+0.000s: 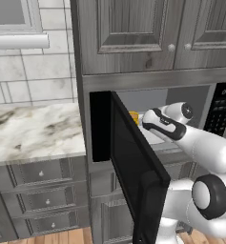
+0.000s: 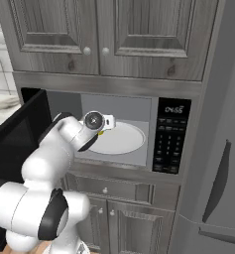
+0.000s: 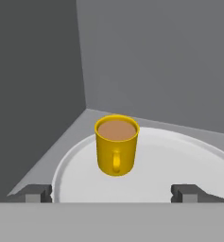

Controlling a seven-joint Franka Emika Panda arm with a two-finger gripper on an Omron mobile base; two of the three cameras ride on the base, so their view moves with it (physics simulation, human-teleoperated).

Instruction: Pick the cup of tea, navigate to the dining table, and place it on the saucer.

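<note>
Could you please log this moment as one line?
phase: reaching | jaws: open, empty | cup of tea: upright on microwave turntable | door: open

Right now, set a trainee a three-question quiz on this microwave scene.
1. True or false: the claw is shut on the cup of tea.
2. What does the cup stand on? A) white turntable plate B) marble counter C) wooden floor
3. Fill in: the microwave door is ____.

Key: 1. False; the claw is open, its fingertips short of the cup and apart from it. 2. A. 3. Open, swung out to the left of the cavity.
</note>
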